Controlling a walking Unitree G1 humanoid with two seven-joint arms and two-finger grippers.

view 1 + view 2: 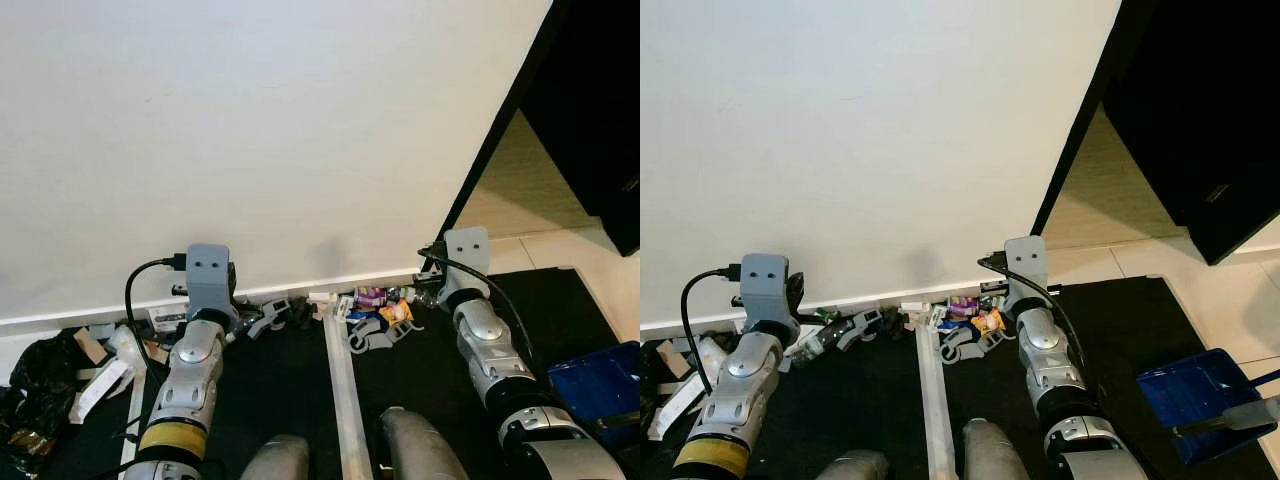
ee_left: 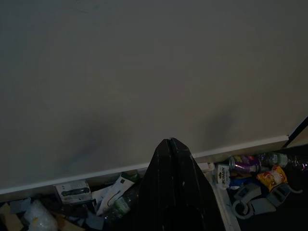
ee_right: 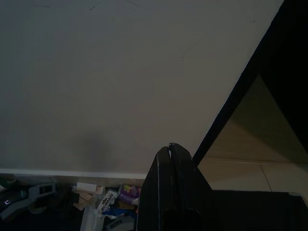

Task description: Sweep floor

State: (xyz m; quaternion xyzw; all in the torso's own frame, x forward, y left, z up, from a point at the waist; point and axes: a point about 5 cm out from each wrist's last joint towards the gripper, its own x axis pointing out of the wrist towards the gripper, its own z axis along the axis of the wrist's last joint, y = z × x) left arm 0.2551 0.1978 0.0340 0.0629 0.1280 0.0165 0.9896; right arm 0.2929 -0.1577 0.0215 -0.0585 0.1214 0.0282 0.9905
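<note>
Litter lies along the white baseboard [image 1: 90, 312] on a dark floor: a purple can [image 1: 370, 296], an orange snack packet [image 1: 397, 312], grey plastic pieces [image 1: 370, 338] and a small white box [image 2: 73, 191]. A blue dustpan [image 1: 1195, 395] sits on the floor to my right. My left arm [image 1: 195, 365] and right arm [image 1: 490, 350] both reach toward the wall above the litter. In the wrist views the left gripper [image 2: 169, 142] and right gripper [image 3: 168, 147] are shut with nothing between the fingers, held above the floor.
A long white bar [image 1: 345, 400] lies on the floor between my legs and runs to the baseboard. A black plastic bag [image 1: 35, 385] and paper scraps sit at far left. A dark doorway with pale tiles [image 1: 520, 190] opens on the right.
</note>
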